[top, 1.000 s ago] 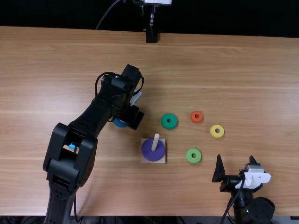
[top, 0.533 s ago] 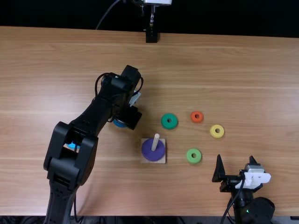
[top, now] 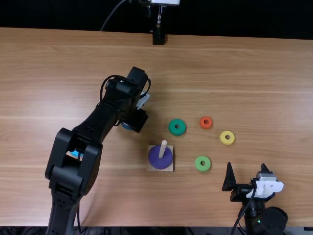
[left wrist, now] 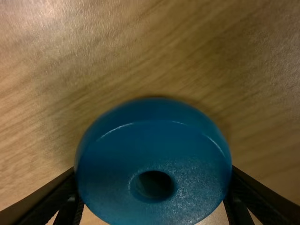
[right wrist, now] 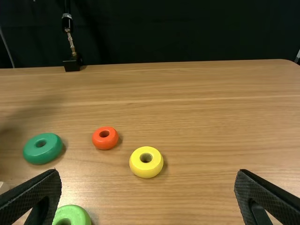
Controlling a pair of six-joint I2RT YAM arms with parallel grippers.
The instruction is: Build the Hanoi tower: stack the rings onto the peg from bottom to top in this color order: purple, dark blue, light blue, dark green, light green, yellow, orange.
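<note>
Left fingers [left wrist: 51,198] apparently pinch the dark blue ring [left wrist: 154,140].

We can read no text, label, brand, number or sign, not in the top view and also not in the two wrist views.
</note>
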